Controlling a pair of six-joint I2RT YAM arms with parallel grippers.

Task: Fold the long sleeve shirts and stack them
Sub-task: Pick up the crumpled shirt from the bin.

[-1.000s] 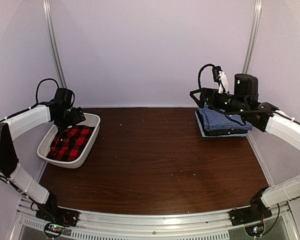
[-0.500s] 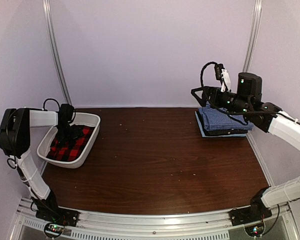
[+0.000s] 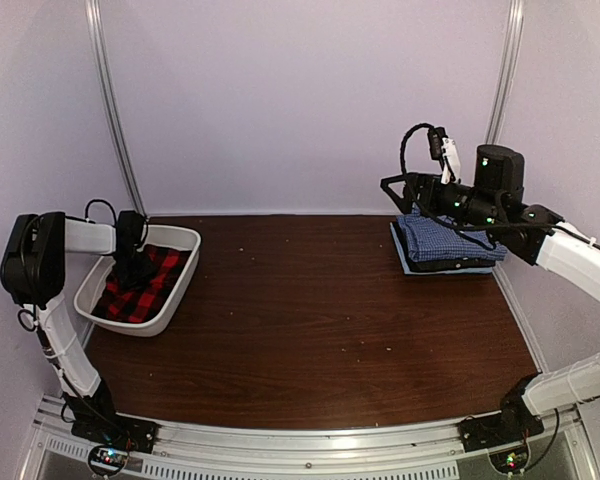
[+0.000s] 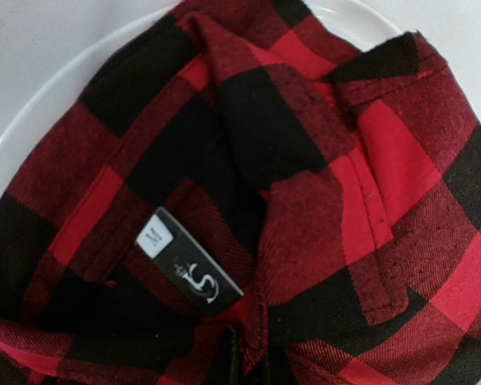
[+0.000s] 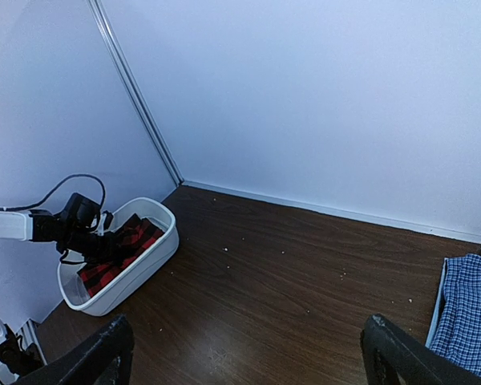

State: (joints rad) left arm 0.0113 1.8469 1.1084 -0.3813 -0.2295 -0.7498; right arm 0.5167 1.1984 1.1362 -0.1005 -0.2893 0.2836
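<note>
**Top external.** The red-and-black plaid flannel shirt [image 3: 152, 287] is seen crumpled in the white tub [image 3: 183, 238] at the table's [image 3: 310, 320] left. The left gripper [image 3: 132, 270] is lowered onto it. The blue-and-white check shirt [image 3: 446, 241] lies folded at far right, under the right gripper [image 3: 395, 192].

**Left wrist.** Collar and neck label [image 4: 188, 266] fill the view. The finger state cannot be told.

**Right wrist.** The fingers [image 5: 96, 361] are spread wide, with nothing held.

For extraction, a pinch near the collar is advised, followed by a straight lift so the tub is not dragged.
</note>
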